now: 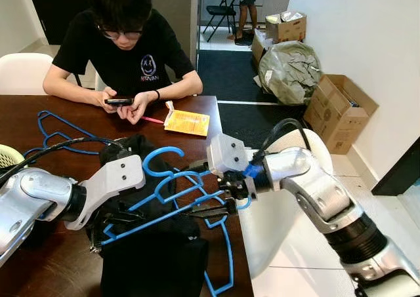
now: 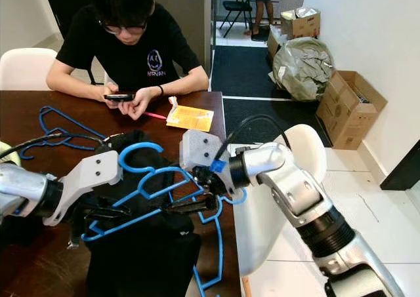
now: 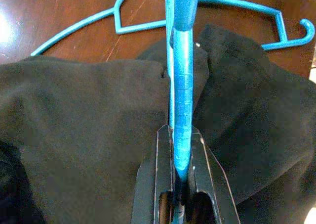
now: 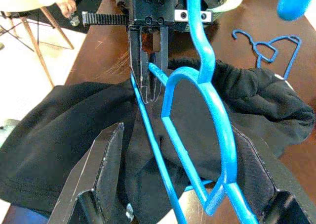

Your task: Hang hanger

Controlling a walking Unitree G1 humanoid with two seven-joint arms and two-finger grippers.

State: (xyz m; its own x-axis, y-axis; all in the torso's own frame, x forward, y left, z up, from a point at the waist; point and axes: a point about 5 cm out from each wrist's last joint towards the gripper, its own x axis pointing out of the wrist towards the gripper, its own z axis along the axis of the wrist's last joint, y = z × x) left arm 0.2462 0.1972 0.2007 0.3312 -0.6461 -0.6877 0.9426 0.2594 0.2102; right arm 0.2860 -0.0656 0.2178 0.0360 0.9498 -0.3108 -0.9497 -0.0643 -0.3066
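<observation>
Person's head (image 1: 121,8) cropped at top, lower hanger (image 1: 220,271) cut off by bottom edge

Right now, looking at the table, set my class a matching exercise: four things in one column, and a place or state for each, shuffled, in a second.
Things
1. held hanger
2. spare hanger
3. orange packet
4. phone

Places or states
A. in the person's hands
B. lying flat at the table's far left
C. gripped by the left gripper, above the black garment
D. on the table near its far right edge

Pairs: 1-C, 2-B, 3-D, 4-A
</observation>
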